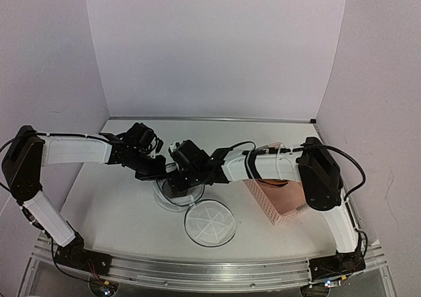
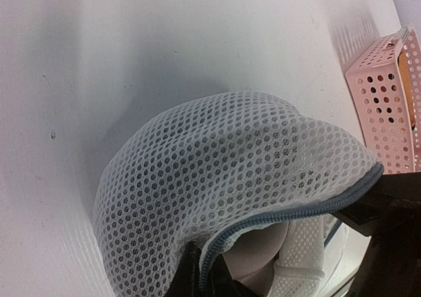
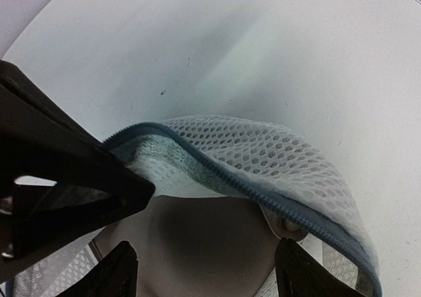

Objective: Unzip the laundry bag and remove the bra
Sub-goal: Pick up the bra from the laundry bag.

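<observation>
White mesh laundry bag [image 2: 223, 165], grey zipper [image 3: 263, 198] gaping over beige bra [image 3: 204, 244]; left jaws pinch its rim; right jaws spread.

White links [image 1: 72, 150], black joints [image 1: 319, 172] (thin black cables [image 1: 355, 169])

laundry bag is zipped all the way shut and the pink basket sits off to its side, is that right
Not quite. The laundry bag is not zipped shut: the right wrist view shows its zipper rim parted, with the beige bra showing through the gap. The rest holds: the pink basket does sit off to its side.
</observation>
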Controlling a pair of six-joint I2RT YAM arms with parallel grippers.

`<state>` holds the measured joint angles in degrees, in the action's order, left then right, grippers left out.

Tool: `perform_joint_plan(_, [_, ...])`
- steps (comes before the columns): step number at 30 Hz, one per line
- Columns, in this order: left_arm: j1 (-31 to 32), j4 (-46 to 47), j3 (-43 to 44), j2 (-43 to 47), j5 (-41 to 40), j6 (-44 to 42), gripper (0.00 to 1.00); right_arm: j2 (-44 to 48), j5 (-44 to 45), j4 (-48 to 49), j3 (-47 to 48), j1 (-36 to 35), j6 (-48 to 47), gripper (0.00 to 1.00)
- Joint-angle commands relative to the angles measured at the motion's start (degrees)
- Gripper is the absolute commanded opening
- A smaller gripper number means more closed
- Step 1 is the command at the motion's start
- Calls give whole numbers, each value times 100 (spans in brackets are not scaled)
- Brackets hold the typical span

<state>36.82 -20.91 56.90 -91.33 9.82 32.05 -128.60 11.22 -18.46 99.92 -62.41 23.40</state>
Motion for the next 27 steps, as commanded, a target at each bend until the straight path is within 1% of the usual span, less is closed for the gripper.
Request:
perform_joint_plan(1, [18,139,100,77,-78,38,0,-156,125,312,73,-31,-29,73])
perform_joint_plan(5, [18,126,112,65,-78,41,0,-210,88,427,-44,-29,-18,75])
perform_joint_plan(11, [15,111,148,14,-60,43,0,-293,-236,695,-254,-34,38,76])
perform_joint_plan(17, [23,100,160,13,-71,37,0,-375,-164,738,-442,-34,131,78])
perform_joint_plan(20, [18,102,163,4,-66,37,0,-377,-89,738,-516,-29,138,76])
perform_joint_plan(21, [12,97,169,3,-69,36,0,-377,-71,738,-549,-30,139,73])
perform_joint_plan(22, [13,96,165,3,-69,38,0,-377,-76,738,-567,-27,137,69])
perform_joint_plan(27, [16,86,164,17,-84,35,0,-294,-142,774,-691,-30,96,33])
